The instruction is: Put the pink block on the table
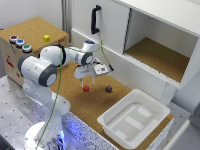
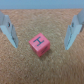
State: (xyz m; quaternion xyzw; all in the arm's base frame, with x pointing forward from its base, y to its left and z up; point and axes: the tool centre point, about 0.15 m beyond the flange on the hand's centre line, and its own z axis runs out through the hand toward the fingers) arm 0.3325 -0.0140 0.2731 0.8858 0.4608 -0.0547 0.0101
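Hand: the hand (image 1: pixel 85 79) hangs just above the desk with its fingers (image 2: pixel 8 30) spread wide, gripping nothing.
Pink block: the pink block (image 2: pixel 40 45) lies on the cork between the two fingers, touching neither (a dark mark like an "H" shows on its upper face). In the exterior view it sits at (image 1: pixel 86 88), directly under the hand.
Desk: the desk (image 1: pixel 95 107) is brown cork with a white speckled edge.
Dark cube: the dark cube (image 1: pixel 108 89) lies at 3 o'clock of the pink block in the exterior view, near but apart.
White tray: the white tray (image 1: pixel 160 111) sits at 4 o'clock of the block, well apart.
Button box: the cork-topped box (image 1: pixel 30 27) at 10 o'clock carries a yellow cube (image 1: pixel 46 38) and coloured buttons (image 1: pixel 20 43).
Cabinet: the white cabinet (image 1: pixel 115 25) stands at 1 o'clock, its cork floor showing.
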